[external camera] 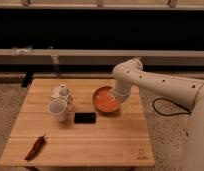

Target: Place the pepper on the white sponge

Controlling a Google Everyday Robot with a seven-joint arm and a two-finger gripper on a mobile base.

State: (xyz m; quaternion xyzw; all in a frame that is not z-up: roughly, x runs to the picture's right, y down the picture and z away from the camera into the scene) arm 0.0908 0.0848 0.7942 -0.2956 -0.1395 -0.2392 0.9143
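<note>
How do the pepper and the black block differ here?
The pepper is dark red, slender and tapering; the black block is rectangular. The pepper lies diagonally near a front corner of the table; the block sits square mid-table. Both lie flat, apart from the gripper at the orange bowl.

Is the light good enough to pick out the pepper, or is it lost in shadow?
Camera view: dim, warm light; background nearly black, the table evenly lit, no glare. Camera view: the pepper reads dark but distinct on pale wood, front left. Camera view: the gripper sits low over the orange bowl.
</note>
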